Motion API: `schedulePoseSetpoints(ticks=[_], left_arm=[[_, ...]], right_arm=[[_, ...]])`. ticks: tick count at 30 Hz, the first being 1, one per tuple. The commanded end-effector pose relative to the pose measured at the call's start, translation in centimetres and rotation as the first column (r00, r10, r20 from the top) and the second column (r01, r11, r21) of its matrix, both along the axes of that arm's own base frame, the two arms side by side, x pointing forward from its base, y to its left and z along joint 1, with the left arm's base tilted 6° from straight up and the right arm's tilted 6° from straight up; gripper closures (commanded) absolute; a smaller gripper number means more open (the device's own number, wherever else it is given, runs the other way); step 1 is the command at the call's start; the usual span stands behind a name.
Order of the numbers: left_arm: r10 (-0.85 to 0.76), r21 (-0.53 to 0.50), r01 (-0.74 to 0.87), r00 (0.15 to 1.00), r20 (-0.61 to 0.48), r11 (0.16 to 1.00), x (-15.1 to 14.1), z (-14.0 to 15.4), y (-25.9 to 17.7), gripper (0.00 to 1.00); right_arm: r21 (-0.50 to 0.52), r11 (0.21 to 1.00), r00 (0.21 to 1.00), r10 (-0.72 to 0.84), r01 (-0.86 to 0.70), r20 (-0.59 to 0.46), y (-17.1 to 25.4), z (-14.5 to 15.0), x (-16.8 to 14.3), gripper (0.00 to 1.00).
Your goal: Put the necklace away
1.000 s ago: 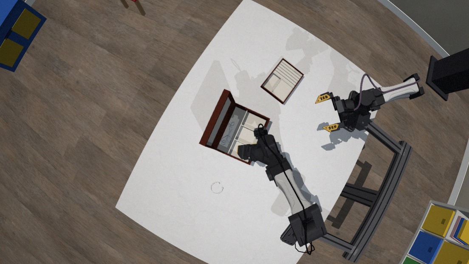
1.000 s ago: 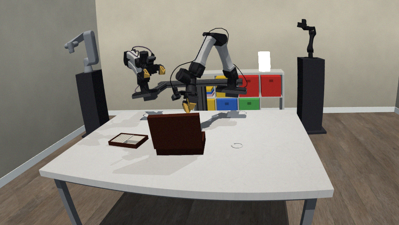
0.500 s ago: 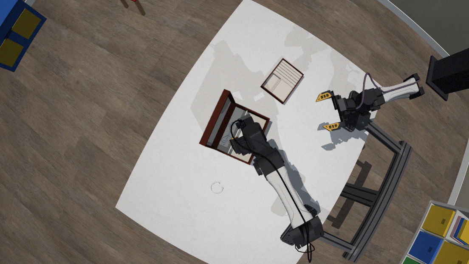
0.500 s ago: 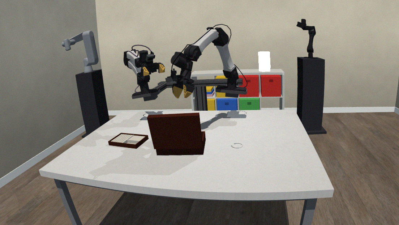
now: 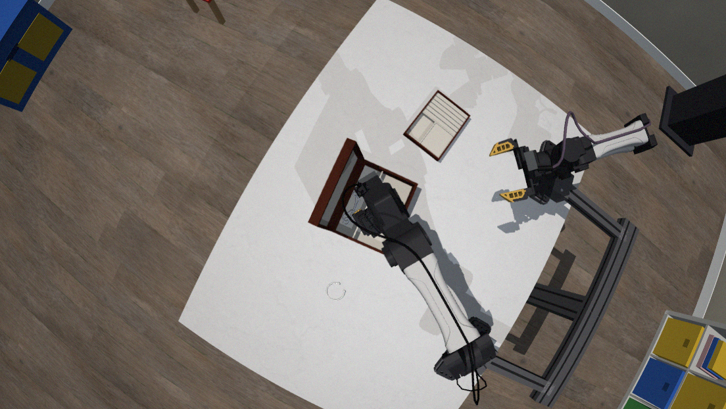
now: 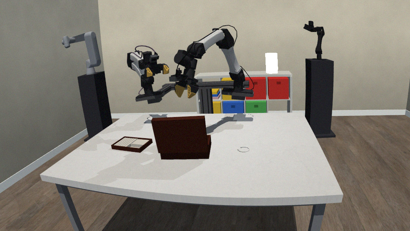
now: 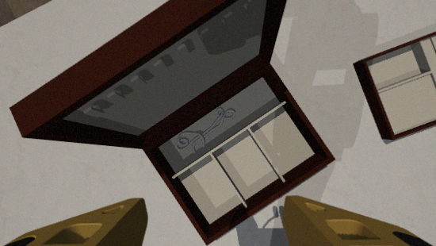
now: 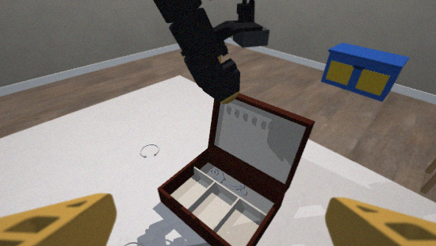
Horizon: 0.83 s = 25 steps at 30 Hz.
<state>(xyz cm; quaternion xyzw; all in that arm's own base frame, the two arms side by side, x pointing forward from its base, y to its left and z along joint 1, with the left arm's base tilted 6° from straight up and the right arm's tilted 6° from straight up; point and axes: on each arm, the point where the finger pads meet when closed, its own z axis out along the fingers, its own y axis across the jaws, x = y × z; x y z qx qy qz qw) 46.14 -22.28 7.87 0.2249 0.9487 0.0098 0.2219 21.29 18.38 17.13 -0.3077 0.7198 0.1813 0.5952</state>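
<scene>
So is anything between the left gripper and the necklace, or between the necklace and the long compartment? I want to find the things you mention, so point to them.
Nothing visible in either gap. The left gripper (image 5: 365,214) (image 6: 185,96) (image 7: 215,206) (image 8: 224,93) hangs above the box, the raised lid (image 5: 333,183) (image 6: 179,134) (image 7: 178,79) (image 8: 259,139) off to one side. The necklace (image 5: 347,218) (image 7: 210,130) (image 8: 230,183) already lies in the long compartment (image 5: 369,169) (image 7: 261,92) (image 8: 259,203).

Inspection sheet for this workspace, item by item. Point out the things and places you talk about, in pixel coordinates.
Surface: white table (image 5: 264,254) (image 6: 200,178) (image 7: 71,174) (image 8: 79,159), shadows across it; no spills seen.
Job's things: box (image 5: 333,180) (image 6: 180,134) (image 7: 271,199) (image 8: 183,212) open; necklace (image 7: 203,138) (image 8: 229,182) in its long compartment, no bangle there; two bangles (image 5: 335,299) (image 6: 241,147) (image 8: 149,145) on the table.
Clutter: divided tray (image 5: 421,147) (image 6: 126,149) (image 7: 372,105) beside the box.
Left gripper (image 5: 366,209) (image 6: 184,96) (image 7: 215,206) (image 8: 230,98): partly open, unloaded, above the box.
Right gripper (image 5: 496,174) (image 6: 157,73) (image 8: 221,202): wide open, unloaded, raised.
Cables: looping along both arms; no snag seen.
Surroundings: shelf unit (image 5: 685,313) (image 6: 246,74), blue cabinet (image 5: 27,58) (image 8: 369,55), both off the table.
</scene>
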Motion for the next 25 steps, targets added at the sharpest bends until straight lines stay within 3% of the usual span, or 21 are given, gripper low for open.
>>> schedulePoseSetpoints(ticks=[1, 25], left_arm=[[0.008, -0.017, -0.008, 1.000, 0.002, 1.000, 0.47, 0.80, -0.19, 0.35], [0.003, -0.018, -0.002, 1.000, 0.004, 1.000, 0.04, 1.17, -0.27, 0.35]], right_arm=[[0.018, 1.000, 1.000, -0.005, 0.005, 0.010, 0.08, 0.84, 0.10, 0.00], [0.018, 1.000, 1.000, -0.005, 0.005, 0.010, 0.09, 0.84, 0.10, 0.00]])
